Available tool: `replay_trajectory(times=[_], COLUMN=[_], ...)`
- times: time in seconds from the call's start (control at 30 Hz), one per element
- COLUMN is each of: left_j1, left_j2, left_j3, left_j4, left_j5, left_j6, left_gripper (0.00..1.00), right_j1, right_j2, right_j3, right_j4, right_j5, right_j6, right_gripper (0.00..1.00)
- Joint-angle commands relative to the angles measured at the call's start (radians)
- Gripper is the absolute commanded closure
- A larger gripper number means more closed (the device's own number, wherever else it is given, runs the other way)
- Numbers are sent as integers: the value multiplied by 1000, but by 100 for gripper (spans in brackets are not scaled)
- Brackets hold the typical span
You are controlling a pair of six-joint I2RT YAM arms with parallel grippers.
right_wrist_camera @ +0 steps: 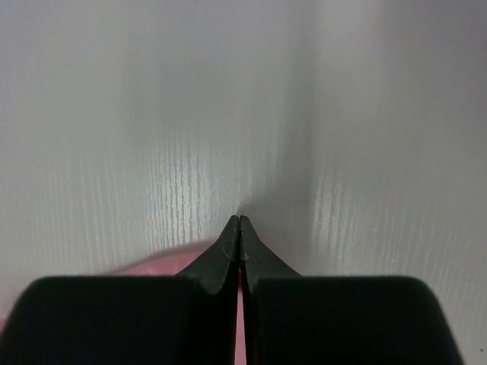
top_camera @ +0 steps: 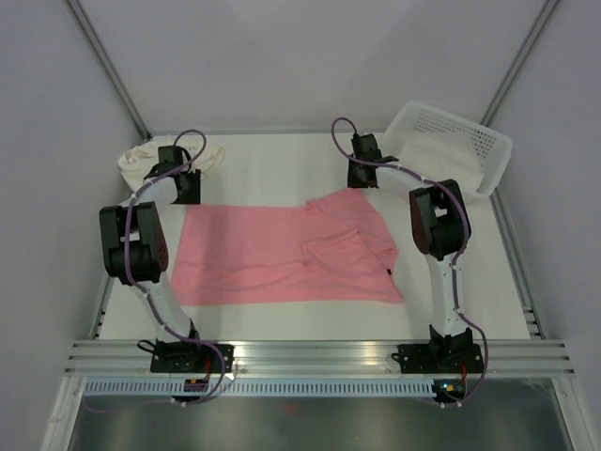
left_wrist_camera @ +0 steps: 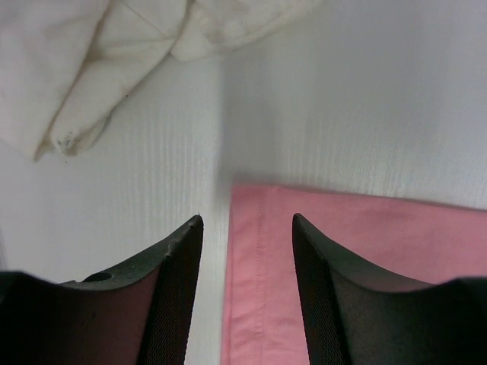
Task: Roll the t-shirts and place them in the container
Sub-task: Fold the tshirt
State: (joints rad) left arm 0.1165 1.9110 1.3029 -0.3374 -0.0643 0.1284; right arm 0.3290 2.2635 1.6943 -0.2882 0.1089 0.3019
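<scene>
Pink t-shirt flat mid-table, its 3 o'clock side folded over; cream t-shirt bunched at table's 10 o'clock. Both likely light, limp, droopy, so best pinched at hems or corners. Left gripper jaws apart, straddling the pink hem corner at the shirt's 10 o'clock, holding nothing. Right gripper closed, seemingly pinching the pink edge at 1 o'clock.

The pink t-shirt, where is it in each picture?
Top external: the pink t-shirt lies spread across the middle.
Left wrist: its corner fills the lower right.
Right wrist: only a pink sliver, bottom left.
Shared landmark: the white table, in all three.
</scene>
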Motion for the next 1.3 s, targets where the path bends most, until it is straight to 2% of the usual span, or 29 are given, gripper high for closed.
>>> replay_trajectory(times=[0.0,0.2,0.57,0.67,0.7,0.83,0.87,0.93,1.13,1.27], left_j1=[2,3,26,25,26,28,28,26,29,28], left_j2=[-56,6,123,118,115,100,95,79,-1,-108], left_j3=[30,39,108,101,99,93,85,76,21,-48], left_j4=[9,5,-41,-43,-41,-41,-41,-41,-48,-48], left_j5=[-34,-19,-9,20,30,60,60,58,98,133], left_j6=[-27,-44,-36,-33,-35,-10,-10,-9,13,45], left_gripper=[43,38,45,56,65,80,91,97,98,98], right_j1=[1,2,8,8,8,10,10,12,10,10], right_j2=[-56,-130,-216,-235,-240,-277,-292,-306,-380,-465], right_j3=[-24,-84,-148,-169,-186,-237,-246,-274,-343,-430], right_j4=[-39,-8,12,18,23,38,43,44,55,75], right_j5=[-25,-54,-63,-67,-71,-72,-74,-72,-67,-72], right_j6=[-7,-4,-10,-10,-10,-6,-6,-6,-1,12], right_gripper=[100,100,100,100,100,100,100,100,100,100])
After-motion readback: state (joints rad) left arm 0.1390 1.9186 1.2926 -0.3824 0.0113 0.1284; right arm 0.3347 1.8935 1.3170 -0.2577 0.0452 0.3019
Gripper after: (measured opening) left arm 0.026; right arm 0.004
